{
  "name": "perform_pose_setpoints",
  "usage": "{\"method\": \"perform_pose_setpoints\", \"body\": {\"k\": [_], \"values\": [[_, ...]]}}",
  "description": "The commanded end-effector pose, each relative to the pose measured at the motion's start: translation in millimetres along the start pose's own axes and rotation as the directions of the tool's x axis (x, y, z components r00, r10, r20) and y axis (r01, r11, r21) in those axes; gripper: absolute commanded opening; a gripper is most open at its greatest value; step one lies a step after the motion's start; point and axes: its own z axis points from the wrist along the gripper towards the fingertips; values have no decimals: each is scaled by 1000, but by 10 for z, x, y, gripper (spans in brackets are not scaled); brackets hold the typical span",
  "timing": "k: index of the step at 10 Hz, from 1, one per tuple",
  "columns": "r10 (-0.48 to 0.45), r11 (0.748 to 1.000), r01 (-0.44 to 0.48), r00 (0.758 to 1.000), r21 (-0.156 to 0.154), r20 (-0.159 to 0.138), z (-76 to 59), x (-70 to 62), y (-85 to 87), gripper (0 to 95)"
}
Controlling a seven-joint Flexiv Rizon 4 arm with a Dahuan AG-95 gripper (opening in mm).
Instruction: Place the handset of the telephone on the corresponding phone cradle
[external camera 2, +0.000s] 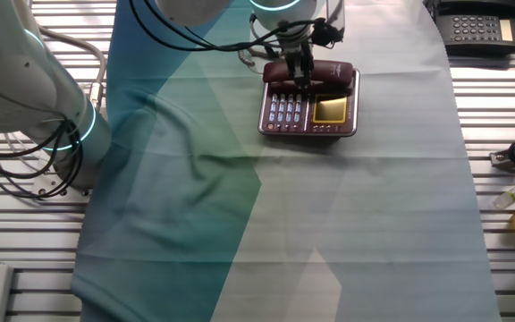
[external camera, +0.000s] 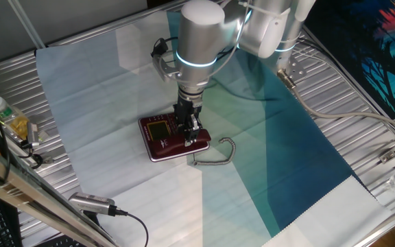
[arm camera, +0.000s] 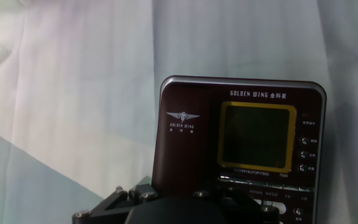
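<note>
- The handset (external camera 2: 316,73) lies along the far side strip of the telephone (external camera 2: 309,105), in the phone cradle (arm camera: 182,149), beside the yellowish display (arm camera: 257,137) and the white keys (external camera 2: 284,109).
- The gripper (external camera: 188,127) stands upright directly over the phone, fingers down at the handset; whether the jaws are closed on it or parted, I cannot tell.
- A silvery coiled cord (external camera: 218,154) curls on the cloth (external camera 2: 347,215) just beside the base.
- A grey cylindrical device (external camera: 91,203) lies near the table's edge.
</note>
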Motion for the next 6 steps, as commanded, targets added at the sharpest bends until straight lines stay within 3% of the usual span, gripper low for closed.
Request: {"method": "perform_pose_setpoints", "body": {"k": [1,6], "values": [[-1,1000,1,1000,0,2,30,-7,-2,0],[-2,1000,2,1000,-1,9,87,9,-21,0]]}}
